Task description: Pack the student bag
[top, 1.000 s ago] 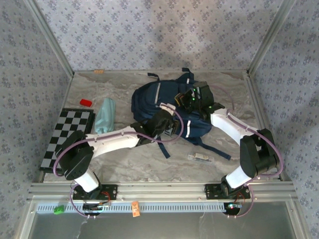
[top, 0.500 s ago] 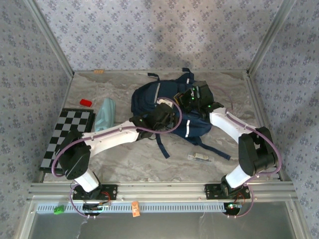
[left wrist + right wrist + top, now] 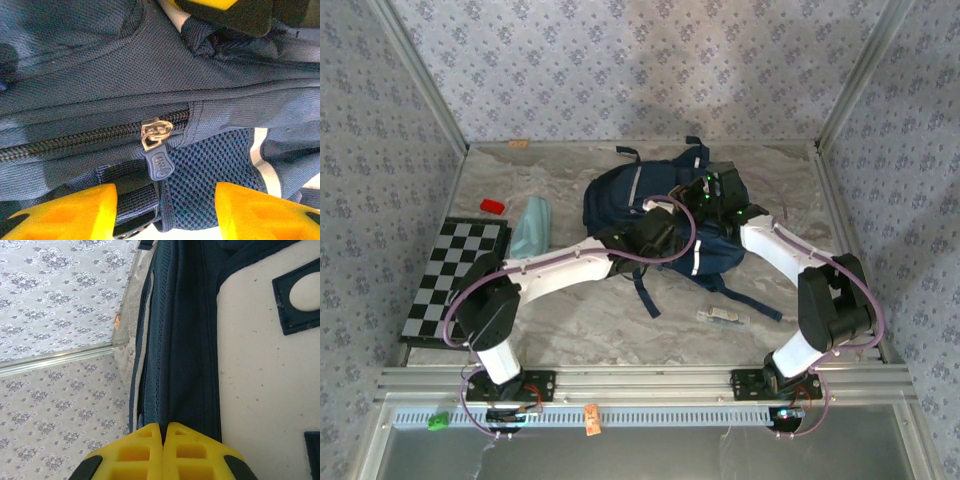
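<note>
Closely, left gripper (image 3: 162,200) wide astride zipper pull (image 3: 158,162), right gripper (image 3: 164,427) shut against woven student bag (image 3: 185,340).

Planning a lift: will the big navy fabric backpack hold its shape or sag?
Likely sags: the navy woven-fabric backpack lies slumped and creased. Its loose dark straps would probably trail. Its coarse weave probably grips rather than slips.

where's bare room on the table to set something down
Bare tabletop runs along the near edge, in front of the student bag, and there is more in the far left corner behind the red block. Crowded: the centre, where the left tool and right tool are at the bag, and the left side with the checkerboard and teal pouch.
</note>
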